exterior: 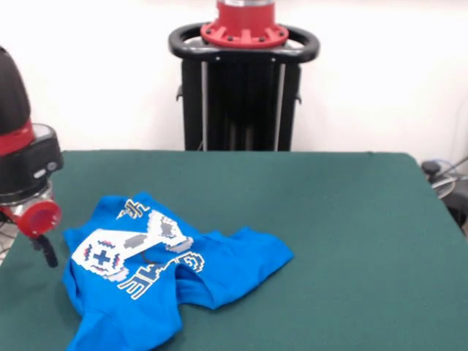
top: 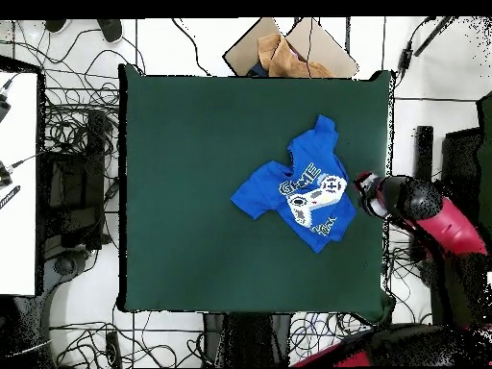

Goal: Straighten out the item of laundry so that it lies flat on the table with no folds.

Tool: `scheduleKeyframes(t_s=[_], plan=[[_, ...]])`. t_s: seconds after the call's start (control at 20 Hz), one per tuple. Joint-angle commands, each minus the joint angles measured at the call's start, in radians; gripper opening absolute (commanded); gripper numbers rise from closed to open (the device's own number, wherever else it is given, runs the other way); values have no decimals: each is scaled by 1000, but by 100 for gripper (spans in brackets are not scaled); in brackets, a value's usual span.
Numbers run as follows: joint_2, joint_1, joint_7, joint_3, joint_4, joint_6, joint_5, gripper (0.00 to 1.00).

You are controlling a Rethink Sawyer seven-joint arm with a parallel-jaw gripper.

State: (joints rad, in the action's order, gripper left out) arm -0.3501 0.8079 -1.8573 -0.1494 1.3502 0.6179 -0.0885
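Observation:
The bright blue T-shirt [exterior: 219,267] lies crumpled on the dark green table [exterior: 329,219], near its left front in the front view, with the white controller print and lettering face up and nearly flat. In the overhead view the shirt [top: 274,187] sits right of the table's middle [top: 183,192], one sleeve pointing up. My gripper [exterior: 45,252] hangs low at the shirt's left edge, just beside the cloth. In the overhead view it [top: 358,189] is at the shirt's right edge. It does not hold the cloth.
The robot's black pedestal [exterior: 243,80] stands behind the table's far edge. The red and black arm [top: 432,216] reaches in along the table's right side in the overhead view. Cables [top: 77,135] cover the floor; a cardboard box [top: 288,48] lies beyond the top edge.

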Motion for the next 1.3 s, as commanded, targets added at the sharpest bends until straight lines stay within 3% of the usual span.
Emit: scheduleKeyframes(t_s=[0.05,0.2,0.6,0.9,1.3], plan=[[-1,-133,-56,-23,-4,144,-14,100],[-43,-226,-164,85,-42,196,-19,100],[-78,-302,-297,149,-34,211,78,100],[-110,-328,-316,172,44,144,119,100],[-112,-358,-317,219,68,128,158,100]])
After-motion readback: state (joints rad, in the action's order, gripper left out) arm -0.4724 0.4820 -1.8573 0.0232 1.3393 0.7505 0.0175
